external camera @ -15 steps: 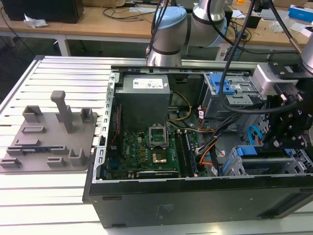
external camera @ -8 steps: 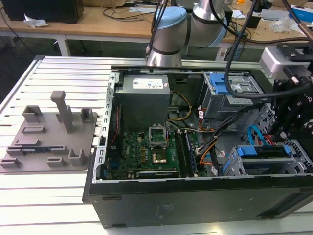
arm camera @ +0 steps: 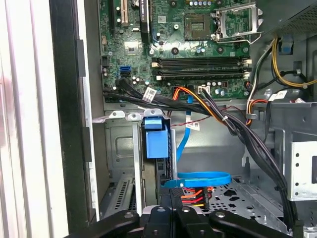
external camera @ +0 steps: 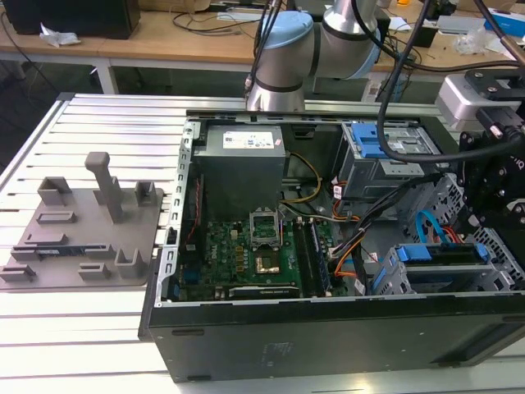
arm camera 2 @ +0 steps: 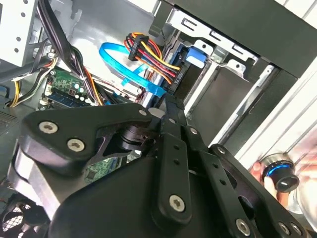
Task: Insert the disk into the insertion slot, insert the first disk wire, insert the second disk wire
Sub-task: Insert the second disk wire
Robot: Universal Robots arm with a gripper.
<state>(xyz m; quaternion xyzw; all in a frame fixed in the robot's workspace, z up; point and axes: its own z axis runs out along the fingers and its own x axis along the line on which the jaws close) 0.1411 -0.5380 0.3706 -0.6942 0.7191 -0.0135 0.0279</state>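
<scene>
The disk (external camera: 443,254), framed in blue, lies inside the low grey insertion slot (external camera: 496,277) at the case's corner on the exterior view's right. Its blue carrier tab (arm camera: 154,136) shows end-on in both wrist views. My black gripper (external camera: 474,230) hangs just above that end. Its fingers (arm camera 2: 171,106) are drawn together on the black plug of the red, yellow and orange disk wire (arm camera 2: 148,53), held against the disk's end. The flat blue disk wire (arm camera: 200,177) loops beside it and ends at the disk. The plug's seating is hidden.
A taller grey cage with a blue latch (external camera: 381,144) stands behind the slot. The motherboard (external camera: 246,254) and power supply (external camera: 242,156) fill the case's other half. Black cable bundles (arm camera: 237,129) cross above the bay. A grey fixture plate (external camera: 82,238) lies outside. A hand (arm camera 2: 257,171) rests by a knob.
</scene>
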